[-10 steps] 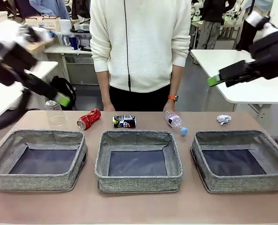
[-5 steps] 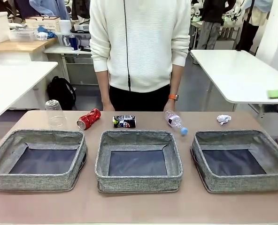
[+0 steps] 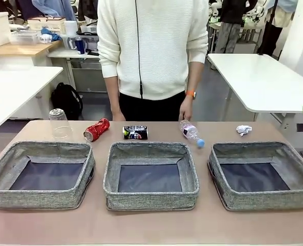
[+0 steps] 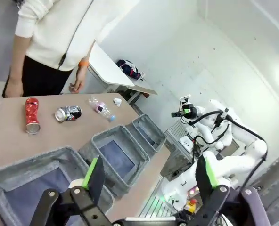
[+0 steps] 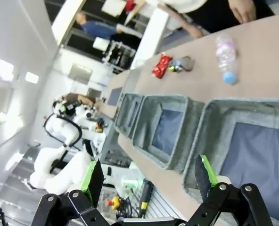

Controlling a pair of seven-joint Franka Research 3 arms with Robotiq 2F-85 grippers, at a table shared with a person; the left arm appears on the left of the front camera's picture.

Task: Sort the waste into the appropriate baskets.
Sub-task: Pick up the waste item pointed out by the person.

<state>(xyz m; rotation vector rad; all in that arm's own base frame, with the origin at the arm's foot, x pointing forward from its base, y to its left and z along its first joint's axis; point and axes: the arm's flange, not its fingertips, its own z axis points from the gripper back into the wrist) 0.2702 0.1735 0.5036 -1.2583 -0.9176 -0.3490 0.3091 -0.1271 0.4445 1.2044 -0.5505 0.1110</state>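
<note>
From where I stand, all the waste lies in a row along the far edge of the tabletop [image 3: 151, 225], behind the left basket [image 3: 39, 148], middle basket [image 3: 149, 147] and right basket [image 3: 264, 147].

- **The cup [image 3: 59, 124]** stands mouth-down toward the far left corner. It looks thin and easily crushed, so I'd pinch its wall gently.
- **The red can [image 3: 96, 129]** lies on its side, its long axis slanting from near-left to far-right.
- **The dark can [image 3: 135, 133]** lies along the far edge. Both cans look light and stiff, and are best taken across the dented middle.
- **The bottle [image 3: 191, 133]** lies with its blue cap pointing near-right, beside the person's hand [image 3: 186, 110]. It looks slick and likely to roll, so grip across the body.
- **The paper ball [image 3: 244, 130]**, toward the far right, looks soft and would squash anywhere.

The left pincer [image 4: 149, 174] and the right pincer [image 5: 149, 178] are both spread wide and hold nothing.
</note>
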